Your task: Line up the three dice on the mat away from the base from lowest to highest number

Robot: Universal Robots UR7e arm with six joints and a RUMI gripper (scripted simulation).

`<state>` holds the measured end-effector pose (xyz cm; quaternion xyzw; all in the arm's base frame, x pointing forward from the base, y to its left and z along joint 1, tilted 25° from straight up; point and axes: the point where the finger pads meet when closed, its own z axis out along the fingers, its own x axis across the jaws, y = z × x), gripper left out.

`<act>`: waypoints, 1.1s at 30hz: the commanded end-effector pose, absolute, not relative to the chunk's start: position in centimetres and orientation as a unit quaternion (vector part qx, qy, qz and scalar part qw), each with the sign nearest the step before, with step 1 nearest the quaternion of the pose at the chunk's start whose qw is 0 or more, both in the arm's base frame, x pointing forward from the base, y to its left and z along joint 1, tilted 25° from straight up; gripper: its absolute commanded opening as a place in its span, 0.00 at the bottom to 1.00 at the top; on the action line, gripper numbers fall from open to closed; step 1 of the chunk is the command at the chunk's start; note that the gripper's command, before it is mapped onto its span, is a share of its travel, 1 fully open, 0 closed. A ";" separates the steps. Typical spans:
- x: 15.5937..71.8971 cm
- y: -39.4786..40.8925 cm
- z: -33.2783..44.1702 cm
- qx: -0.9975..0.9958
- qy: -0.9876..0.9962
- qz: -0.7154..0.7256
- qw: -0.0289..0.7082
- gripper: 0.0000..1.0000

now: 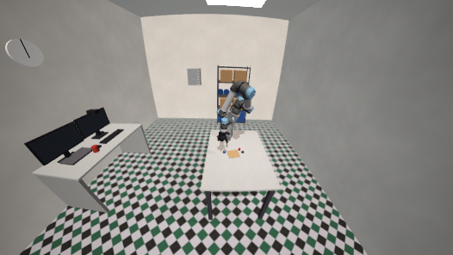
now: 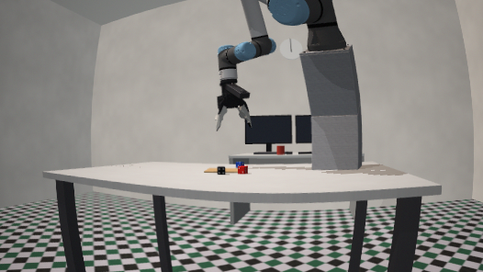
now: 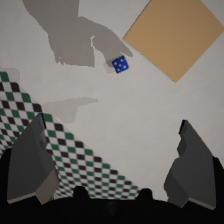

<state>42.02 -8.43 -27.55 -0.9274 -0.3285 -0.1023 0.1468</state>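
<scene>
A tan mat [image 3: 174,36] lies on the white table; it also shows in the top view [image 1: 233,154] and the exterior view [image 2: 221,170]. A blue die [image 3: 120,64] with several pips on top sits on the bare table just off the mat's edge; it also shows in the exterior view [image 2: 240,164]. A red die [image 2: 242,169] and a black die [image 2: 221,170] sit on the table by the mat; I cannot tell whether they touch it. My gripper [image 2: 233,119] hangs open and empty well above the table, with the blue die ahead of its fingers.
The table's left edge runs under the gripper, with checkered floor [image 3: 65,150] beyond it. The robot's grey pedestal [image 2: 334,119] stands at the table's back. A desk with monitors [image 1: 69,138] stands off to the side.
</scene>
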 end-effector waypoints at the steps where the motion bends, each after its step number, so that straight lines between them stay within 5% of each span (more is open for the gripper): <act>1: 40.2 -6.9 -26.9 -0.925 -0.323 -0.125 0.157 1.00; 33: 38.9 -5.3 -26.4 -0.923 -0.317 -0.144 0.166 1.00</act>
